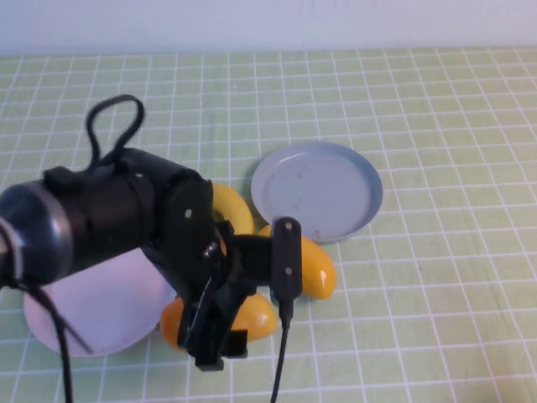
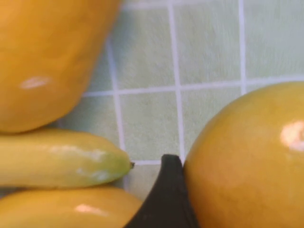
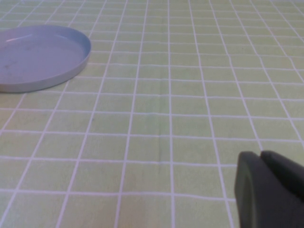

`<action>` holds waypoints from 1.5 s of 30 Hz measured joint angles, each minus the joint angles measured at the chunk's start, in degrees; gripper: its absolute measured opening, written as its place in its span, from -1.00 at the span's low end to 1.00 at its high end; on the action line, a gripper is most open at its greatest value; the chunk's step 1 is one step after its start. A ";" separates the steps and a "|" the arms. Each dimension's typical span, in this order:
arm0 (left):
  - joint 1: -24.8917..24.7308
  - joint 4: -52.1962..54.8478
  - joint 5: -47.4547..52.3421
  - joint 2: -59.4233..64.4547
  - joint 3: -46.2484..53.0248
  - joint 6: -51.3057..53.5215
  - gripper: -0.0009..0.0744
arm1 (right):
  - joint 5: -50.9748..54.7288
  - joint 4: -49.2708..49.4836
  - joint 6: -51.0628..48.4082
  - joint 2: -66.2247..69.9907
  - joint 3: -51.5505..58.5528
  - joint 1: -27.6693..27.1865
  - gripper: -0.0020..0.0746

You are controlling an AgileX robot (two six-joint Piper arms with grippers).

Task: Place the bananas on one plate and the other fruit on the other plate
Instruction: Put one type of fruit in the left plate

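Note:
My left gripper reaches down at the table's front and is shut on the near mango, which fills the right side of the left wrist view with one black finger against its side. The second mango lies just right of it, below the empty grey-blue plate. One banana curves out from under the arm; a banana tip shows by the second mango. The second banana is hidden. The pink plate lies at the front left, partly under the arm. My right gripper is shut and empty, low over bare cloth.
A green checked cloth covers the table. The left arm's black body and its cable hide the middle left. The grey-blue plate also shows in the right wrist view, away from the right gripper.

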 joint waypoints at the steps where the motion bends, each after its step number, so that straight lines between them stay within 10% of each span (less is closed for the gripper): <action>1: 0.00 -0.93 -0.12 -1.80 0.00 -2.41 0.49 | 0.00 0.00 0.00 0.00 0.00 0.00 -0.99; 12: 9.63 15.31 -0.47 -8.95 -0.04 -49.97 0.49 | 0.00 0.00 0.00 -0.11 0.00 0.00 -0.99; 25: 23.58 15.12 -2.52 -1.42 -0.04 -52.67 0.49 | 0.00 0.00 0.00 -0.34 0.00 0.00 -0.99; 45: 24.69 14.62 4.49 3.28 -10.98 -57.87 0.79 | 0.00 0.00 0.00 -0.34 0.00 0.00 -0.99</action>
